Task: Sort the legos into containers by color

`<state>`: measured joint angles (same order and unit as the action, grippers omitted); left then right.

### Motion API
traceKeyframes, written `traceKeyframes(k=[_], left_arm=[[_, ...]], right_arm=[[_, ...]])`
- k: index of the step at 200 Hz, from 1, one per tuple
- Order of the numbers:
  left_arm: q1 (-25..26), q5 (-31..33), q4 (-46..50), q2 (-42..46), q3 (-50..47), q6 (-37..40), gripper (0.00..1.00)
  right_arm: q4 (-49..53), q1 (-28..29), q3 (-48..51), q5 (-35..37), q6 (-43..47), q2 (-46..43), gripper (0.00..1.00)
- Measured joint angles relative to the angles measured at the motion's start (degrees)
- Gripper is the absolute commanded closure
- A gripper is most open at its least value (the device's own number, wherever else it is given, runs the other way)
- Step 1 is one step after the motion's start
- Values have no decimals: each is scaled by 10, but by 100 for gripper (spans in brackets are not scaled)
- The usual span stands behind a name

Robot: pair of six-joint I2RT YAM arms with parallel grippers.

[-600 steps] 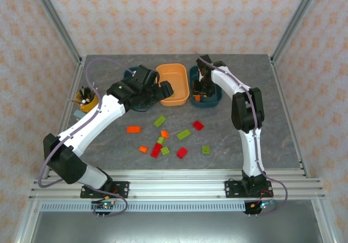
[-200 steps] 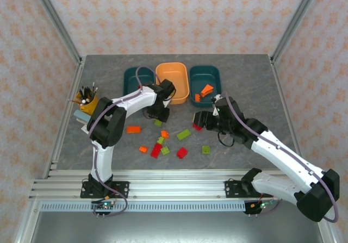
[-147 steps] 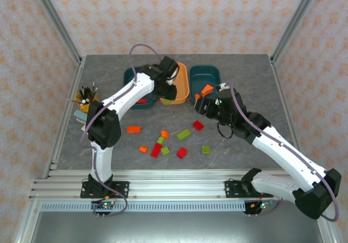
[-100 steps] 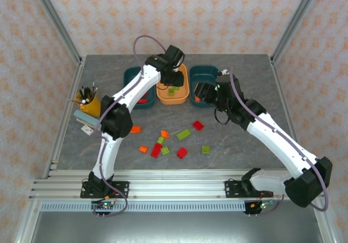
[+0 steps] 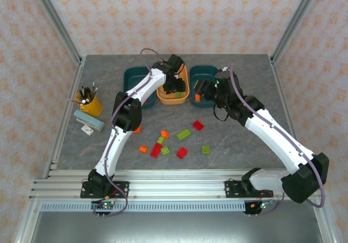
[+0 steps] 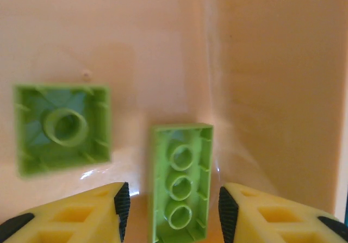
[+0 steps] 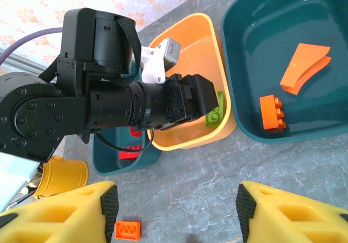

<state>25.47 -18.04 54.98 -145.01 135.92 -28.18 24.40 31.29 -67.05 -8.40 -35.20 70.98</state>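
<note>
In a row toward the back of the table (image 5: 255,72): left tub (image 5: 130,80), middle tub (image 7: 179,42), right tub (image 7: 261,31). Inside the middle tub, two bricks (image 6: 180,188). In front, loose bricks (image 5: 184,135) scattered. At far left, pen cup (image 5: 89,103).

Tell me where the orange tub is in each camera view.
Top external: orange tub at back centre, between two teal tubs.
Left wrist: its floor and wall as backdrop.
Right wrist: upper centre, left of a teal tub.
Shared landmark: left end effector inside it.
</note>
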Motion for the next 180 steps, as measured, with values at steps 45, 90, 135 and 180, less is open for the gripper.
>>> traceKeyframes(k=[45, 90, 135, 180], left_arm=[[0, 1, 0, 2, -2, -3, 31], [0, 22, 3, 59, -7, -6, 27], [0, 72, 12, 214, -44, -26, 25], [0, 130, 3, 447, -270, -69, 24]], right_arm=[[1, 0, 6, -8, -4, 0, 38], [21, 0, 1, -10, 10, 12, 39], [75, 0, -33, -10, 54, 14, 40], [130, 61, -62, 1, 105, 25, 40]])
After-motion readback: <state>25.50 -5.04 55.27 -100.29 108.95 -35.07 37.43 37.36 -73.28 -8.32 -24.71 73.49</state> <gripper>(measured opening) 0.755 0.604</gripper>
